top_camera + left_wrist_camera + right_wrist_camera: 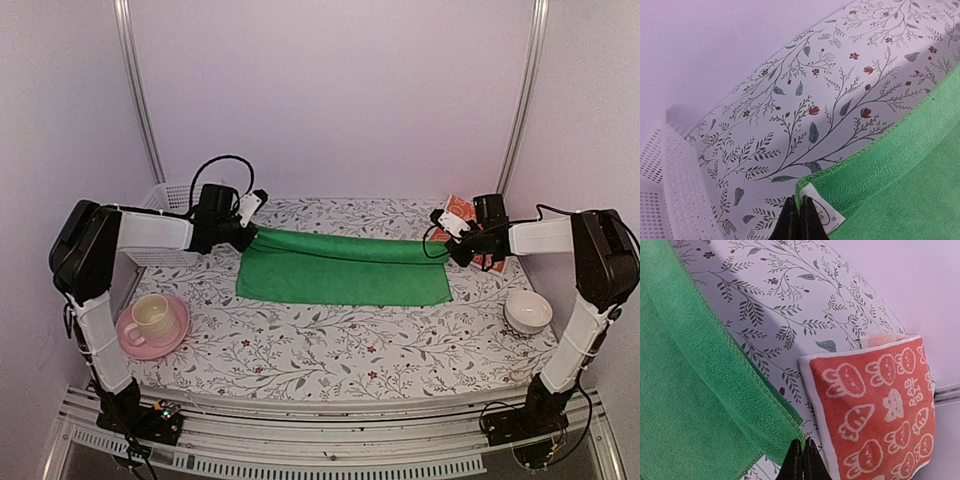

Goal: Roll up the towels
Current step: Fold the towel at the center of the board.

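Note:
The green towel (342,268) lies spread across the middle of the table, its far edge lifted and stretched between both grippers. My left gripper (250,233) is shut on the towel's far left corner (810,187), next to its white label. My right gripper (452,247) is shut on the far right corner (790,427). The orange-red towel (875,410) with white rabbit and carrot figures lies flat at the back right, just beyond the right gripper; in the top view (458,209) the arm partly hides it.
A white perforated basket (165,200) stands at the back left, close to the left gripper. A cup on a pink saucer (152,322) sits at the front left. A white bowl (527,311) sits at the right. The table has a floral cloth (330,350).

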Available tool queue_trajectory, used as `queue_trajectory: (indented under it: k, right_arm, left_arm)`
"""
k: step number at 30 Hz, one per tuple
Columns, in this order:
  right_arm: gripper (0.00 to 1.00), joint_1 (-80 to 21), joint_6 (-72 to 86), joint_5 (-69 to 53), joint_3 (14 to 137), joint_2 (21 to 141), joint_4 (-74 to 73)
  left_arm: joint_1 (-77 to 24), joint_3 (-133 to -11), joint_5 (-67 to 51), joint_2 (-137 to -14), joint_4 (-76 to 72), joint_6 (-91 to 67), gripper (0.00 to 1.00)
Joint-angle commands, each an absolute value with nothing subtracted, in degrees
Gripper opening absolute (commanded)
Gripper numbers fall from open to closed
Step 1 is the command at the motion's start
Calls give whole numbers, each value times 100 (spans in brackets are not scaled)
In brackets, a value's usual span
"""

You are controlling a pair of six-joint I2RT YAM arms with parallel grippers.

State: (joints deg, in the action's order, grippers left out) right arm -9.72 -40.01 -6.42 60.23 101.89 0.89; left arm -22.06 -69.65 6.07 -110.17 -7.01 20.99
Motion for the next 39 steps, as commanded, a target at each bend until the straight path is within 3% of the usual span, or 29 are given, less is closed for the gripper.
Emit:
queue_trajectory:
  k: [1,39]
  right_arm:
    - [2,-927,-4194,-866,5779,9760,-10]
    - [2,-976,-5280,-1613,4470,8742,-835]
  left_arm:
    - [-2164,-6711,327,-10641,-535,2059,0]
    - [-2758,-5186,515,-9473,-123,1271,0]
